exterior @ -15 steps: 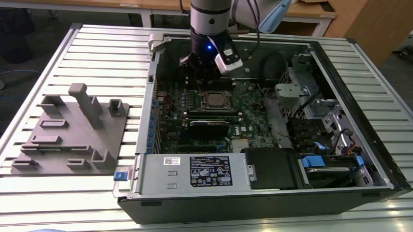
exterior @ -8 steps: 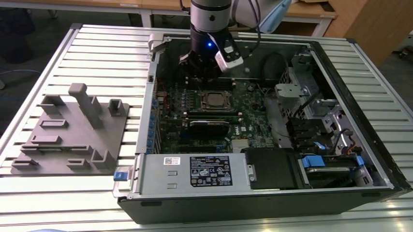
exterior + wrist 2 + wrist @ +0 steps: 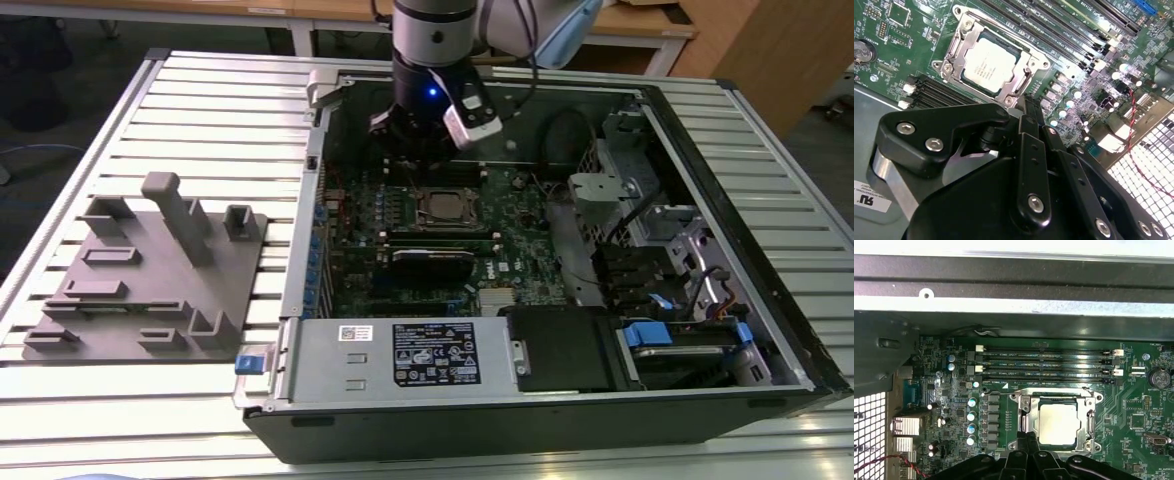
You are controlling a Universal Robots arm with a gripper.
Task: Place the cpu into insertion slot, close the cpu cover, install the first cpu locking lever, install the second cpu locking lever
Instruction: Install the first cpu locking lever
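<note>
The gripper (image 3: 422, 168) hangs in the upper middle of the exterior view, inside the open computer case (image 3: 534, 425). Its 2 fingers (image 3: 1026, 107) are pressed together and hold nothing. In both wrist views they end just beside the insertion slot (image 3: 415, 208); whether they touch it I cannot tell. The cpu (image 3: 990, 65) lies flat in the slot, with the cpu cover (image 3: 1022, 75) down around it on the green board (image 3: 514, 250). The case rests on a grey slatted table (image 3: 200, 90). A grey fixture tray (image 3: 147, 290) lies at the exterior view's left. The first wrist view shows 4 memory slots (image 3: 1044, 365) beyond the cpu (image 3: 1058, 426). The second wrist view shows a red wire (image 3: 1139, 150) over a perforated grille (image 3: 1146, 165).
</note>
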